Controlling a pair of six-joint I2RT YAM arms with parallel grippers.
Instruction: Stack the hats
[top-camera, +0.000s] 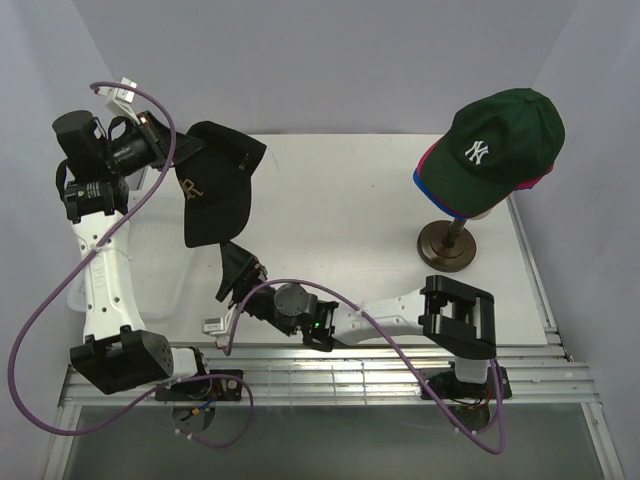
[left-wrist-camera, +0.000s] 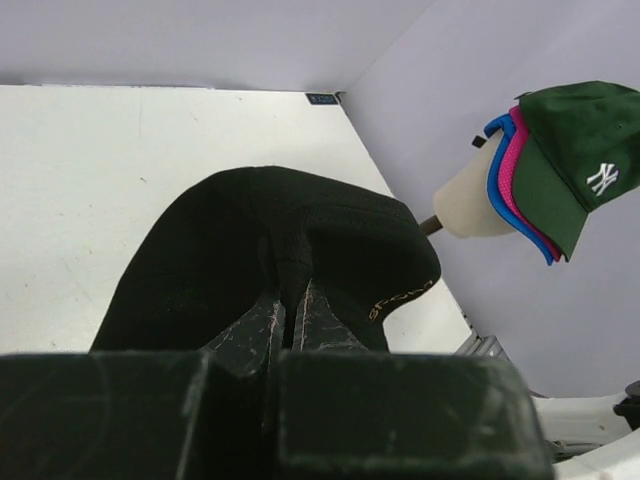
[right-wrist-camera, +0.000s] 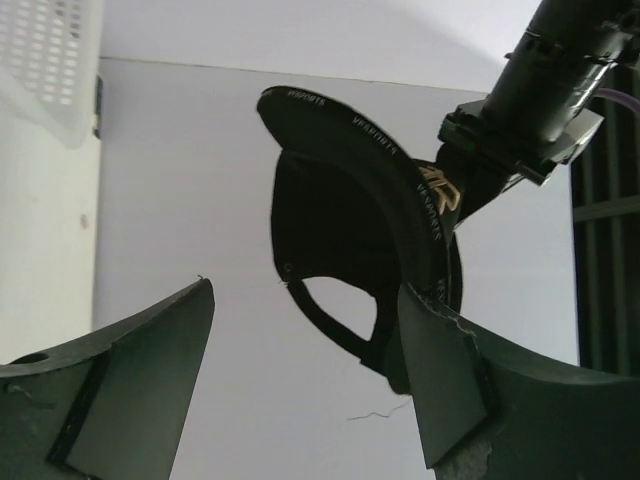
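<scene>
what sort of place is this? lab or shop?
Likely a lab test cell: bare walls box in a white table, left arm and right arm bolted at its edge, mannequin head as a hat stand.

Black cap (top-camera: 215, 190), gold emblem, hung crumpled above worktop (top-camera: 340, 220) at 10 o'clock. Green NY cap (top-camera: 500, 145) sat topmost over pink cap (left-wrist-camera: 518, 165) and blue cap (left-wrist-camera: 495, 172), 2 o'clock.

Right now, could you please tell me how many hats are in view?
4. The green cap sits over the pink cap and blue cap, stacked on the mannequin head. The black cap hangs in the left gripper. I see no others.
</scene>
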